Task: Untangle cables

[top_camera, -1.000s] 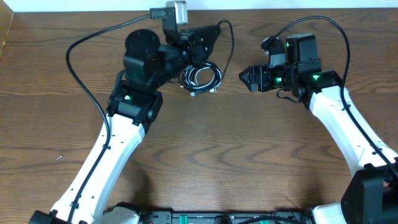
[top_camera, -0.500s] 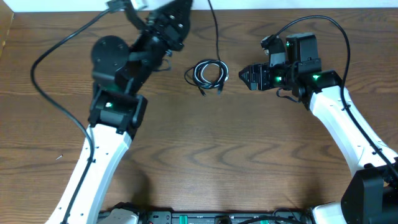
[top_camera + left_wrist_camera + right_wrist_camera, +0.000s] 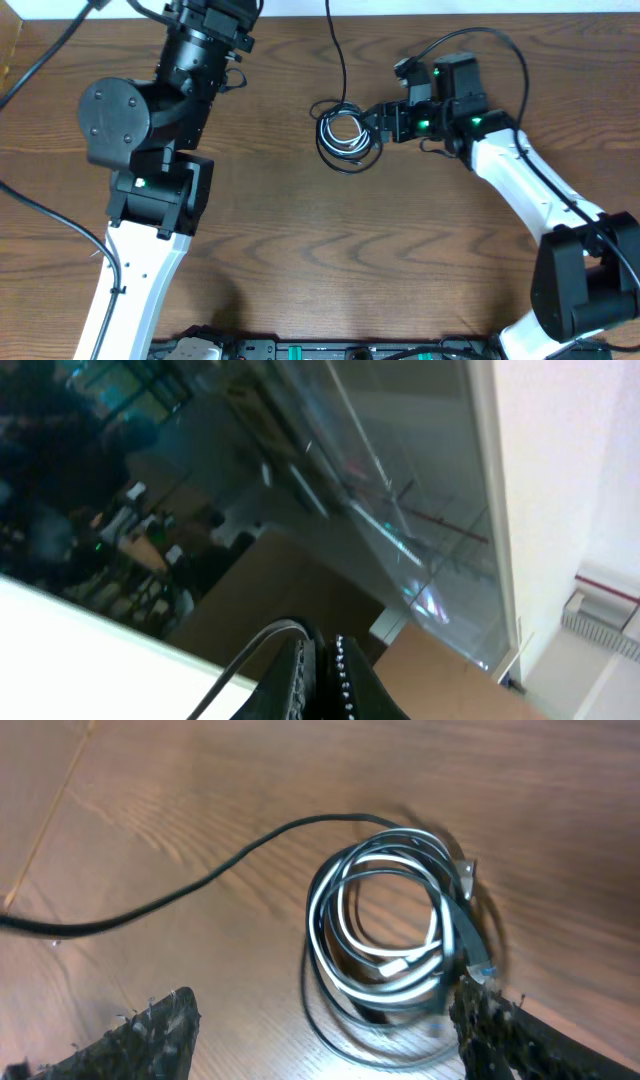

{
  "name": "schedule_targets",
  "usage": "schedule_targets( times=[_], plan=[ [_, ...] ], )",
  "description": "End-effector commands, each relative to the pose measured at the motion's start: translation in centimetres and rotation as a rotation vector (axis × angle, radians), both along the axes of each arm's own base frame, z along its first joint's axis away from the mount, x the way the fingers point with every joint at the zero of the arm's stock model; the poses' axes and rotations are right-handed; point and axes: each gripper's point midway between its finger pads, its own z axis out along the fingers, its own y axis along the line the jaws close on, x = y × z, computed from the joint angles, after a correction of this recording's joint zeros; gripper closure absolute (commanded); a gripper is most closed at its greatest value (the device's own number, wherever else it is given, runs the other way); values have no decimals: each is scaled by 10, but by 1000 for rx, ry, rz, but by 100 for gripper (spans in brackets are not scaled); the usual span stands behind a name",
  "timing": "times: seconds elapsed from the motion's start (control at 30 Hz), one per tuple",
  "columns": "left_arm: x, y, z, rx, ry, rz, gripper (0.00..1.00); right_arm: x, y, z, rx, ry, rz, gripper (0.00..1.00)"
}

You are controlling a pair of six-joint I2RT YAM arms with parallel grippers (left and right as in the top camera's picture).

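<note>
Cables coiled mid-bench, one cord pulled away

I see the left pincer (image 3: 320,652) clamped shut up high, a thin black cord (image 3: 200,882) pinched at its tips and running down to the coiled cables (image 3: 438,945), white and black, lying on the bench (image 3: 300,250). My right pincer (image 3: 374,122) stands wide open holding nothing, low at the coil's right edge, with one finger (image 3: 505,1025) just over the outer loops.

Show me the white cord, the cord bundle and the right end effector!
Thin white cord (image 3: 336,925): right wrist view, loop's left side.
Coiled black-and-white cord bundle (image 3: 322,138): overhead view, coil's left edge.
Right end effector (image 3: 372,125): overhead view, between its fingertips.
</note>
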Motion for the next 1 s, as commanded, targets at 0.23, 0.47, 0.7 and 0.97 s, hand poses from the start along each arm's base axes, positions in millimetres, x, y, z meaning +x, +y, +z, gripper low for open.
schedule_targets(
  times=[0.23,0.47,0.7,0.97],
  plan=[
    [-36,34,66,-108,-139,114,93,-9,25,-6,26,25,57,22],
    [-54,40,91,-133,-198,118,92,-2,28,2,43,-21,62,20],
    [-55,41,92,-136,-199,122,93,-19,48,2,-7,-125,230,17],
    [-55,41,92,-108,-211,145,93,-43,55,-41,-129,-143,423,16]
  ],
)
